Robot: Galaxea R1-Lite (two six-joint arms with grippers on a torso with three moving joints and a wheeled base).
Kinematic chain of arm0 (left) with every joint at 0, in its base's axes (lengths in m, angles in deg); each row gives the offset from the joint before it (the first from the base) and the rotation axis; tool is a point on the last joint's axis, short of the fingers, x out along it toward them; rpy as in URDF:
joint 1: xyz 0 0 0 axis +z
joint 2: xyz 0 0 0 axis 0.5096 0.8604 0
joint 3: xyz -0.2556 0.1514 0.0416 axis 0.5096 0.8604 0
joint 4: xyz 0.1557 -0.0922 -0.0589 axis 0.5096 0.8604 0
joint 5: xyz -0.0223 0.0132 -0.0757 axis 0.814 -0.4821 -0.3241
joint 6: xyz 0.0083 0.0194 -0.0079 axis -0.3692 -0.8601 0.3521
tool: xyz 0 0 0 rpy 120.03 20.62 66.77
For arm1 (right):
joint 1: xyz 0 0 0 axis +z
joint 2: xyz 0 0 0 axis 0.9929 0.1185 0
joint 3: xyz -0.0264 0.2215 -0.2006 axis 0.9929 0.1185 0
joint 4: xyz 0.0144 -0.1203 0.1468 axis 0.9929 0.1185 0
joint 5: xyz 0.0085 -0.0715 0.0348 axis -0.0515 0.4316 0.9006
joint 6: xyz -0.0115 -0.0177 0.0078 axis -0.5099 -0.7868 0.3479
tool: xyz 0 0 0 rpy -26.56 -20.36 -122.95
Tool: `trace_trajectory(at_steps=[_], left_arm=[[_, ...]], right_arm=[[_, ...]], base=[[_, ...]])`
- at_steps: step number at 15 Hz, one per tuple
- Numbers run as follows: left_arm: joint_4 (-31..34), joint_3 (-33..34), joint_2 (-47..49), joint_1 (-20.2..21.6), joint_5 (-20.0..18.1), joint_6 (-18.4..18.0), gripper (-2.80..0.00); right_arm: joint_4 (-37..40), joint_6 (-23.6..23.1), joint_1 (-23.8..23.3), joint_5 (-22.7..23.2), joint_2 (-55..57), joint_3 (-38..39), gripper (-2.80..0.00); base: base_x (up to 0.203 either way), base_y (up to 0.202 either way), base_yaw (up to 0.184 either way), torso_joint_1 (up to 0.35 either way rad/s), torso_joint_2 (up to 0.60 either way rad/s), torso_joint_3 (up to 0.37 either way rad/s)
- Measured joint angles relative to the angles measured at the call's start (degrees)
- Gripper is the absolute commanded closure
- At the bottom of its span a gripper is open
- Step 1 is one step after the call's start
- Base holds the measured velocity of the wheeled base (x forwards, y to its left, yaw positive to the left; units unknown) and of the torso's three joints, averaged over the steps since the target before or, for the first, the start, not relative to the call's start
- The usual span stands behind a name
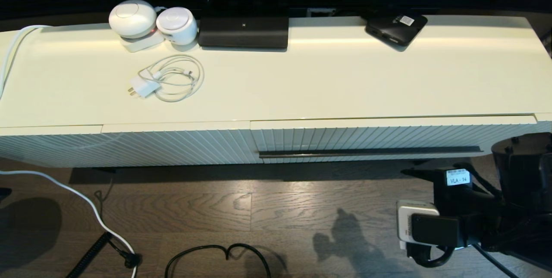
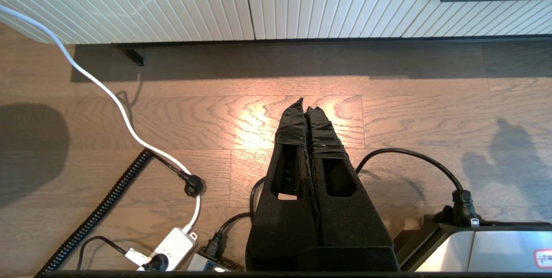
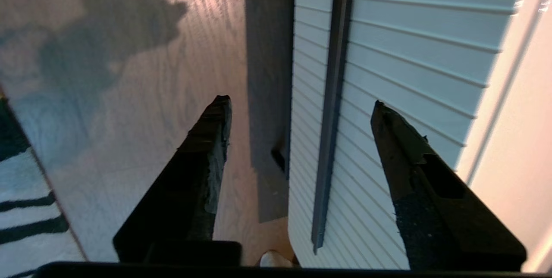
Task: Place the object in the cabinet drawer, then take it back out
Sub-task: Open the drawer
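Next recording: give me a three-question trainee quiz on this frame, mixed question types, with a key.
1. True or false: the cabinet drawer is pulled open.
2. Which gripper has its fingers spread with the drawer's handle bar seen between them? A) left gripper B) right gripper
3. Fill in: the coiled white charger cable lies on the ______.

Key: 1 false, the drawer is closed. 2 B; the left gripper is shut, low over the floor. 3 cabinet top.
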Motion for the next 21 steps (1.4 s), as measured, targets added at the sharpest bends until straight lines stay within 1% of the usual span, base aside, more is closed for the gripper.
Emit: trace_trajectory(at_steps=[4, 9, 11, 14, 18, 21], left_arm=[[-0.02, 0.00, 0.00, 0.02, 0.02, 0.02, 0.00], [0.00, 0.00, 0.00, 0.03, 0.02, -0.05, 0.00], [0.00, 0.02, 0.00, -0.03, 0.00, -0.02, 0.00], [0.00, 0.02, 0.00, -0.01, 0.00, -0.04, 0.00], [0.00, 0.02, 0.00, 0.02, 0.00, 0.00, 0.00], [0.00, 0.00, 0.00, 0.05, 0.02, -0.02, 0.00]], right_arm=[[-0.71, -0.09, -1.52, -0.11, 2.33, 1.25, -2.80], [-7.81, 0.14, -1.96, -0.17, 8.90, 2.24, -2.80], [-8.57, 0.21, -2.28, -0.09, 11.53, 1.33, -2.80], [-8.75, 0.19, -4.74, 0.00, 14.69, -0.04, -2.80], [-12.71, 0.53, -8.38, 0.48, 17.78, -0.69, -2.80], [-12.75, 0.59, -9.95, 2.87, 18.84, -0.19, -2.80]], base=[[0.000, 0.000, 0.000, 0.000, 0.00, 0.000], [0.000, 0.000, 0.000, 0.000, 0.00, 0.000], [0.000, 0.000, 0.000, 0.000, 0.00, 0.000], [0.000, 0.000, 0.000, 0.000, 0.00, 0.000], [0.000, 0.000, 0.000, 0.000, 0.00, 0.000], [0.000, 0.000, 0.000, 0.000, 0.00, 0.000]])
